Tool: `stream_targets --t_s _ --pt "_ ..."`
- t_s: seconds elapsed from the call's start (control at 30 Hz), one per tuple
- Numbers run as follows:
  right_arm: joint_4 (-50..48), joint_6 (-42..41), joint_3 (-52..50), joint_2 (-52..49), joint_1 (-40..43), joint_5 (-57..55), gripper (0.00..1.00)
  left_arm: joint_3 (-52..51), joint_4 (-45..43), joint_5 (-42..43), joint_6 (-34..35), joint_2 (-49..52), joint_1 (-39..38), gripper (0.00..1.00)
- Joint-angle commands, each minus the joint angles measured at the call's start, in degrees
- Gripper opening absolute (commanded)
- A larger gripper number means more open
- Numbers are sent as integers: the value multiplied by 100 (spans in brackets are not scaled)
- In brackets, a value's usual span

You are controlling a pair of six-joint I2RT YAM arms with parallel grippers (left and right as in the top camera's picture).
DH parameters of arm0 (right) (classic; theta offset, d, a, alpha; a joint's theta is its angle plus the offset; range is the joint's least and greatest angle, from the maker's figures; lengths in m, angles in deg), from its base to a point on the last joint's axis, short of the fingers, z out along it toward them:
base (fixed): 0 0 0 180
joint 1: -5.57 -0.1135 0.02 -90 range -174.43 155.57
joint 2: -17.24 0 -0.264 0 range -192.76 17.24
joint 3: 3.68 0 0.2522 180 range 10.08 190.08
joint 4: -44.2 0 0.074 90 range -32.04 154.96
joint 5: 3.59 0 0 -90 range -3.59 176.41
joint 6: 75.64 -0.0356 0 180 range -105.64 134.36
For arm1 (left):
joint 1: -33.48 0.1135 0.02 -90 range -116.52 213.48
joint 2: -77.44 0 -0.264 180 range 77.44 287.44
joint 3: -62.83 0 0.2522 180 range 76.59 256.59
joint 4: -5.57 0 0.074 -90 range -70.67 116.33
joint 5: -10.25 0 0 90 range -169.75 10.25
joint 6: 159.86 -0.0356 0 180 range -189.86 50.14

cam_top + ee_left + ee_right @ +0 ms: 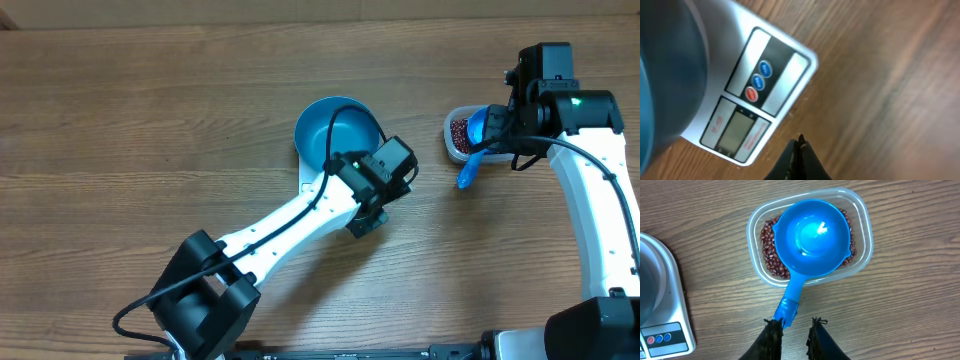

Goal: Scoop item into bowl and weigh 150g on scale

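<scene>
Scoop [812, 237] rests on beans [769, 250], upper right; we see left tool [799, 141] closed, right tool [794, 325] straddling its handle, grip unclear.

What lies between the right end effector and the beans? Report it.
The small blue scoop: its handle points toward the right end effector, its cup sits over the beans in the clear tub. The right wrist view shows it.

On the brown wooden table [150, 90], a round, deep, bright blue bowl [335, 128] sits on a small white scale [304, 172] that is mostly hidden under the bowl and the left gripper [365, 222]. Well to the right, a clear plastic tub [452, 142] of dark red-brown beans [460, 130] carries a small blue handled scoop [470, 160], with the right gripper [497, 128] just beside it.
</scene>
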Motion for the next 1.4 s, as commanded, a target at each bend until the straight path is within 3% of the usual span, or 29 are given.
stream_targets --t_s 0.0,0.27,0.57,1.37 --pt "-42 -17 0 15 11 -24 19 -531 -555 -595 85 55 122 4" --pt "-83 -17 0 13 11 -22 25 -824 -1412 -15 -33 55 525 4" --pt "-83 -17 0 13 11 -22 27 -1309 -2026 66 -87 70 507 4" --pt "-76 -17 0 13 11 -22 27 -1335 -2470 -468 -44 529 479 4"
